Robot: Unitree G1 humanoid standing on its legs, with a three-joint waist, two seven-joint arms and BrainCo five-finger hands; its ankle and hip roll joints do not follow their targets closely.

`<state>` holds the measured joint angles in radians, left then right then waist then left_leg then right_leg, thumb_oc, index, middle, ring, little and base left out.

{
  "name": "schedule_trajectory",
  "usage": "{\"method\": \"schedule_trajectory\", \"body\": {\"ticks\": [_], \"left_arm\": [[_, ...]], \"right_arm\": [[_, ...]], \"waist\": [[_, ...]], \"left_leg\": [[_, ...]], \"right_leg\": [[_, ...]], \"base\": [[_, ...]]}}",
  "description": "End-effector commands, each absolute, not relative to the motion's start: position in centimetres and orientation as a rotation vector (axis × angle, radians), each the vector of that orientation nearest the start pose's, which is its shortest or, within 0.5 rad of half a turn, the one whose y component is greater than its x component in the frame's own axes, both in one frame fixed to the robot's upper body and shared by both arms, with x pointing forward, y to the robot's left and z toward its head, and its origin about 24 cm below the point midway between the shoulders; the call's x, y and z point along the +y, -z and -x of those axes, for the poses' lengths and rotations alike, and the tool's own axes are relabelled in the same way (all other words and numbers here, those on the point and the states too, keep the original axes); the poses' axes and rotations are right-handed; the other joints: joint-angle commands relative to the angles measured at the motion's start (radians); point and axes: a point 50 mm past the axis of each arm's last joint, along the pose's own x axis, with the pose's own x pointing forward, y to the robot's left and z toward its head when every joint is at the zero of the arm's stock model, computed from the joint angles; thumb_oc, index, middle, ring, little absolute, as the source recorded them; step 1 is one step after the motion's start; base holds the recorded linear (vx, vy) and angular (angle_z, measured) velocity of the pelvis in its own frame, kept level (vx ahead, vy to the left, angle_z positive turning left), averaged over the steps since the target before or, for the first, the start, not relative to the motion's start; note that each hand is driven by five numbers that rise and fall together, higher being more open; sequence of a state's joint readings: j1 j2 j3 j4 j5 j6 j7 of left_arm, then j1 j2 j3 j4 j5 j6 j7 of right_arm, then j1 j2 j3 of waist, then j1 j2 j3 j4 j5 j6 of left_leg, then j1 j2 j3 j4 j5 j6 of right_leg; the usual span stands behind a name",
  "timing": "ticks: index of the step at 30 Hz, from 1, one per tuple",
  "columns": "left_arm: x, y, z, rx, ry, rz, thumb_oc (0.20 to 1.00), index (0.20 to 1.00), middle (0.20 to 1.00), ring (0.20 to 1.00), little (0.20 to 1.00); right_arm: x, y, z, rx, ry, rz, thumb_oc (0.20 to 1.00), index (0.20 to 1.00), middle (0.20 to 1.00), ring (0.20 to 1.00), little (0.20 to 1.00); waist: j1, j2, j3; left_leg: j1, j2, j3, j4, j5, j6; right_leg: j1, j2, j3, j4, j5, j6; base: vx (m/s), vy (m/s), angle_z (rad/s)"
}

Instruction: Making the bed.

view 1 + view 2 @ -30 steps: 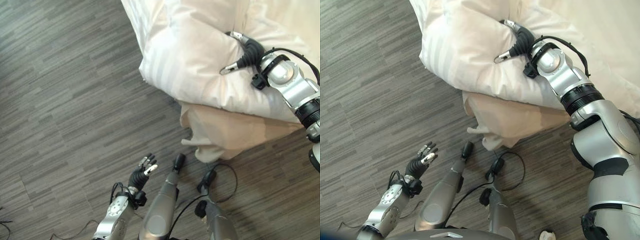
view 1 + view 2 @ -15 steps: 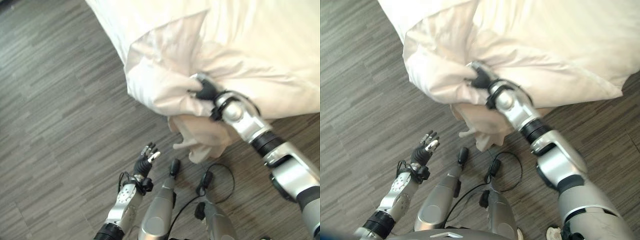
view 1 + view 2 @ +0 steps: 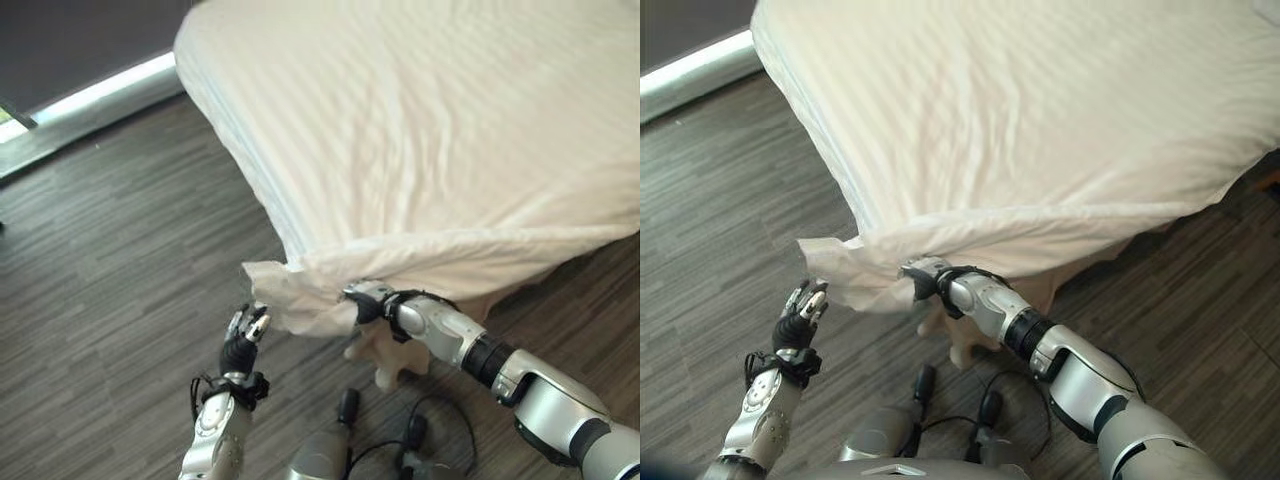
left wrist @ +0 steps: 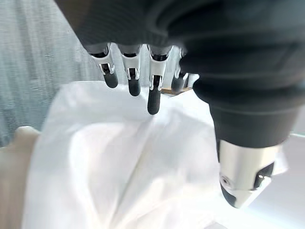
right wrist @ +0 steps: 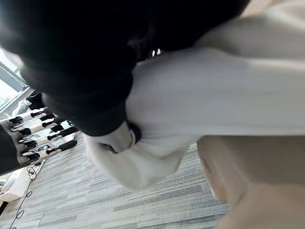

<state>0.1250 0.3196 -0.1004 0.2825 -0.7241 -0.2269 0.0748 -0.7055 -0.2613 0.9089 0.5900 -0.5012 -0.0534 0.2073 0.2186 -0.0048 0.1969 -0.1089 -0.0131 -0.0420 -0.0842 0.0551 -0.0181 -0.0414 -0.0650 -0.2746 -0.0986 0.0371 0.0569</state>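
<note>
A white striped duvet (image 3: 430, 150) lies spread over the bed, with its near corner (image 3: 285, 300) hanging past the edge. My right hand (image 3: 372, 303) is shut on that edge, and the cloth bunches round its fingers in the right wrist view (image 5: 157, 119). My left hand (image 3: 800, 318) is held up just left of the hanging corner, fingers (image 4: 152, 95) straight and open, close to the cloth (image 4: 119, 162) but holding nothing. A beige sheet (image 3: 385, 355) hangs below the duvet, under my right hand.
Dark wood-plank floor (image 3: 110, 270) runs along the bed's left and near sides. A pale strip (image 3: 90, 95) lines the base of the far wall at the upper left.
The camera has tilted up. My right hand has pulled the bunched duvet edge toward me, so the duvet now lies flat. My left hand has risen toward the hanging corner.
</note>
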Motion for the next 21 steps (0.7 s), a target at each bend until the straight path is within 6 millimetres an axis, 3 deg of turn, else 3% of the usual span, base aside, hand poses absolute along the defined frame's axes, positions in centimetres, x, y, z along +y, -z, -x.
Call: {"method": "schedule_trajectory", "body": {"ticks": [1,3,4,5,9,11,12,14,15,17,19,20,21], "left_arm": [[24.0,0.6,-21.9,0.126,-0.201,0.277,1.0,1.0,1.0,1.0,1.0],[23.8,1.1,-21.7,0.155,-0.191,0.29,1.0,1.0,1.0,1.0,1.0],[23.8,1.0,-21.8,0.155,-0.186,0.288,1.0,1.0,1.0,1.0,1.0],[23.8,1.0,-21.8,0.156,-0.185,0.288,1.0,1.0,1.0,1.0,1.0],[23.8,1.2,-21.5,0.165,-0.184,0.306,1.0,1.0,1.0,1.0,1.0],[24.0,1.2,-21.4,0.168,-0.183,0.311,1.0,1.0,1.0,1.0,1.0],[24.1,1.3,-21.1,0.173,-0.178,0.309,1.0,1.0,1.0,1.0,1.0],[24.4,1.2,-21.0,0.169,-0.177,0.312,1.0,1.0,1.0,1.0,1.0],[24.4,1.3,-20.9,0.17,-0.175,0.313,1.0,1.0,1.0,1.0,1.0],[24.5,1.4,-20.6,0.169,-0.166,0.32,1.0,1.0,1.0,1.0,1.0],[24.5,1.5,-20.3,0.175,-0.153,0.315,1.0,1.0,1.0,1.0,1.0],[24.5,1.5,-20.3,0.177,-0.151,0.315,1.0,1.0,1.0,1.0,1.0],[24.6,1.6,-20.1,0.181,-0.152,0.315,1.0,1.0,1.0,1.0,1.0]], "right_arm": [[2.6,2.2,-22.8,-0.008,-1.415,1.092,0.2,0.2,0.2,0.2,0.2],[1.8,2.8,-23.5,0.08,-1.365,1.062,0.2,0.2,0.2,0.2,0.2],[1.1,3.1,-23.8,0.118,-1.323,1.026,0.824,0.824,0.824,0.824,0.824],[1.1,3.1,-23.8,0.118,-1.322,1.025,1.0,1.0,1.0,1.0,1.0],[-3.8,5.2,-24.6,0.337,-1.154,0.885,1.0,1.0,1.0,1.0,1.0],[-8.5,6.5,-24.6,0.468,-1.02,0.831,1.0,1.0,1.0,1.0,1.0],[-12.4,7.2,-24.0,0.545,-0.944,0.821,1.0,1.0,1.0,1.0,1.0],[-16.9,7.6,-22.7,0.639,-0.87,0.807,1.0,1.0,1.0,1.0,1.0],[-17.0,7.6,-22.6,0.641,-0.869,0.807,1.0,1.0,1.0,1.0,1.0],[-22.2,8.5,-19.3,0.792,-0.798,0.777,1.0,1.0,1.0,1.0,1.0],[-25.1,9.2,-16.8,0.906,-0.761,0.778,1.0,1.0,1.0,1.0,1.0],[-25.1,9.2,-16.7,0.908,-0.76,0.778,1.0,1.0,1.0,1.0,1.0],[-27.9,9.4,-14.9,0.996,-0.668,0.782,1.0,1.0,1.0,1.0,1.0]], "waist": [[0.03,-0.054,0.018],[0.024,-0.062,-0.01],[0.02,-0.063,-0.015],[0.021,-0.063,-0.015],[-0.006,-0.072,-0.038],[-0.033,-0.074,-0.045],[-0.052,-0.075,-0.051],[-0.072,-0.076,-0.059],[-0.071,-0.074,-0.06],[-0.095,-0.077,-0.07],[-0.106,-0.076,-0.076],[-0.104,-0.075,-0.077],[-0.116,-0.075,-0.08]], "left_leg": [[0.015,-0.002,-0.027,-0.002,0.006,0.021],[0.033,0.002,-0.023,-0.002,0.0,0.02],[0.037,0.003,-0.02,-0.002,-0.001,0.02],[0.038,0.003,-0.02,-0.002,-0.001,0.02],[0.05,0.008,-0.005,-0.003,-0.004,0.018],[0.059,0.01,0.005,-0.003,-0.007,0.017],[0.064,0.012,0.011,-0.003,-0.01,0.016],[0.07,0.015,0.018,-0.003,-0.013,0.014],[0.07,0.015,0.017,-0.003,-0.014,0.014],[0.079,0.016,0.023,-0.003,-0.018,0.012],[0.082,0.016,0.022,-0.003,-0.022,0.011],[0.082,0.016,0.022,-0.003,-0.022,0.011],[0.086,0.015,0.023,-0.003,-0.025,0.011]], "right_leg": [[-0.013,-0.082,0.061,0.085,0.008,0.06],[0.008,-0.079,0.063,0.076,0.006,0.059],[0.013,-0.077,0.065,0.073,0.007,0.06],[0.013,-0.077,0.065,0.073,0.007,0.06],[0.02,-0.073,0.078,0.066,0.011,0.059],[0.022,-0.072,0.084,0.065,0.015,0.061],[0.024,-0.071,0.09,0.065,0.016,0.062],[0.025,-0.07,0.095,0.064,0.018,0.064],[0.026,-0.07,0.095,0.063,0.018,0.064],[0.032,-0.07,0.097,0.061,0.018,0.066],[0.036,-0.071,0.095,0.058,0.017,0.068],[0.037,-0.071,0.095,0.058,0.017,0.068],[0.041,-0.071,0.095,0.057,0.018,0.07]], "base": [[0.03,-0.031,0.02],[0.06,-0.026,0.02],[0.04,-0.003,0.01],[0.0,0.0,0.0],[0.02,-0.001,-0.01],[0.03,0.013,-0.04],[0.03,0.014,-0.01],[0.04,0.006,-0.15],[0.04,0.004,-0.29],[0.05,-0.004,-0.18],[0.05,-0.006,-0.03],[0.05,0.003,-0.02],[0.04,-0.002,-0.07]]}}
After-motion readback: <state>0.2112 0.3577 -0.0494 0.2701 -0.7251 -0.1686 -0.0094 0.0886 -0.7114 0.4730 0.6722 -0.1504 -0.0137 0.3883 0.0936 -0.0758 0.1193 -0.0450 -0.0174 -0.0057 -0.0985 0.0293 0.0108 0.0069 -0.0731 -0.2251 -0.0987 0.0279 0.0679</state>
